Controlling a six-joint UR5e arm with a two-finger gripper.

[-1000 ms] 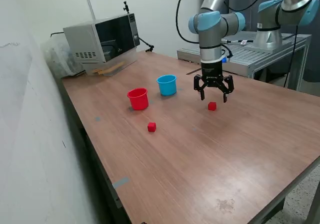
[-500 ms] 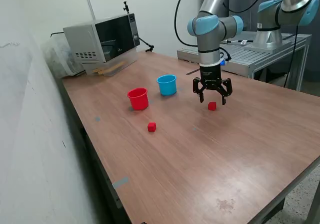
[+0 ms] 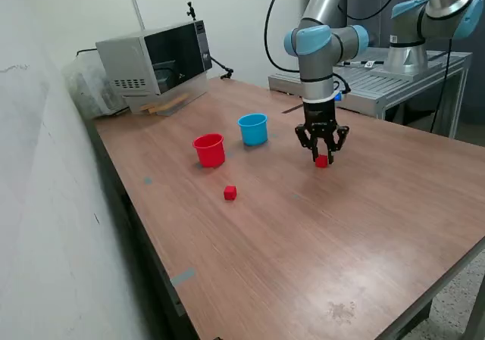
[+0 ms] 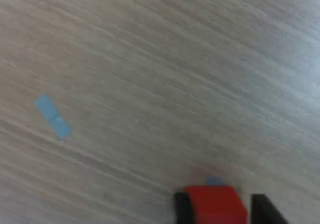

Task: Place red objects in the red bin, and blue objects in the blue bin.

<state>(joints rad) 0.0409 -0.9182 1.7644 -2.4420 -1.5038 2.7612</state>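
Wrist view | hand (image 4: 216, 210) – closing on red cube (image 4: 216, 204) – cube between fingers

Two cups (image 3: 209, 149) betw microwave (image 3: 155, 58) & cube (image 3: 321, 160) under gripper (image 3: 322, 157).

In the wrist view, the red cube (image 4: 216, 205) at the lower edge of the frame is cut off below, so only its upper part shows. The two dark fingers (image 4: 183, 208) flanking it are likewise cropped, and whether they press on the cube's sides cannot be told. A small blue patch just above the cube is half hidden behind it. The whole view is soft and blurred.

In the exterior view, the cube under the gripper (image 3: 322, 155) is partly covered by the jaws. The insides of the red cup (image 3: 209, 149) and blue cup (image 3: 253, 129) can be seen only in part. The worktop (image 3: 303, 234) runs off the lower right of the frame.
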